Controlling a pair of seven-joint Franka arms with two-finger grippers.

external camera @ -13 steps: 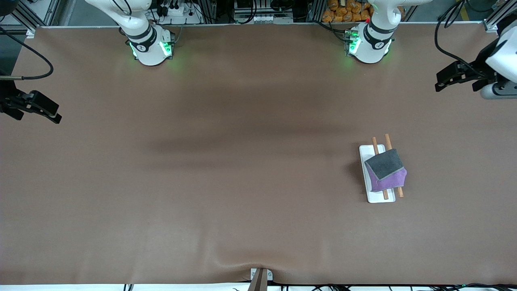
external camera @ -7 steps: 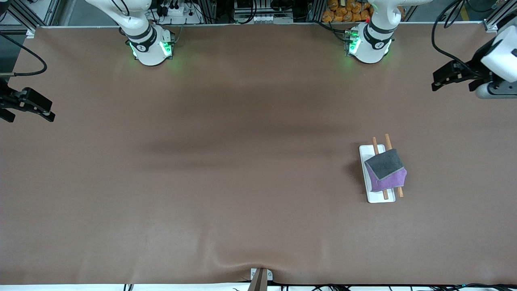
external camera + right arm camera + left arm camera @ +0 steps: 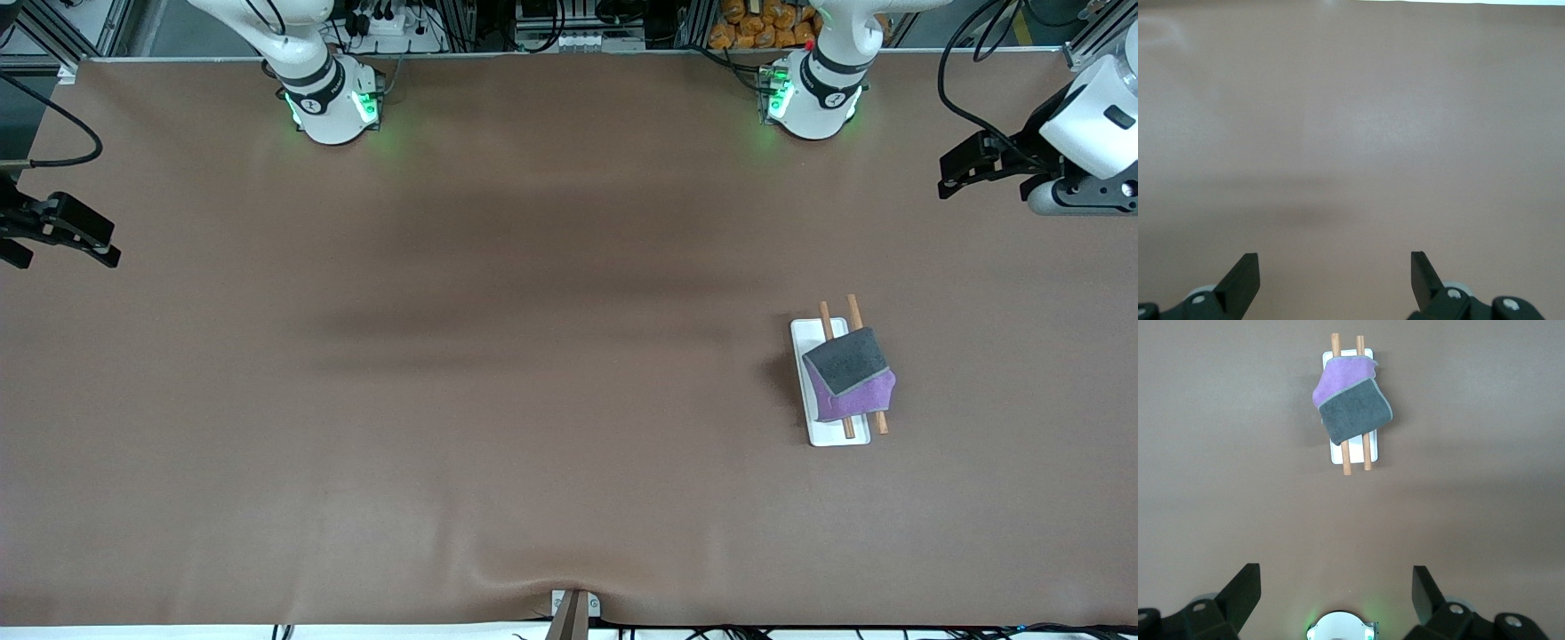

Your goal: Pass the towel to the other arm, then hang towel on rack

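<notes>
The towel [image 3: 849, 373] [image 3: 1350, 403], dark grey on one half and purple on the other, lies draped over the two brown rods of the white rack [image 3: 813, 422] [image 3: 1335, 457], toward the left arm's end of the table. My left gripper [image 3: 949, 176] [image 3: 1337, 587] hangs open and empty high over the table at that end, well away from the rack. My right gripper [image 3: 105, 247] [image 3: 1335, 267] is open and empty too, raised over the table's edge at the right arm's end.
Brown cloth covers the whole table [image 3: 498, 373]. The right arm's base [image 3: 331, 102] and the left arm's base [image 3: 811, 98] stand along the edge farthest from the front camera. A small bracket [image 3: 573, 609] sits at the nearest edge.
The left gripper has drifted slightly toward the table's middle. The right gripper drew back toward its table end, then stopped. Towel and rack stayed put.
</notes>
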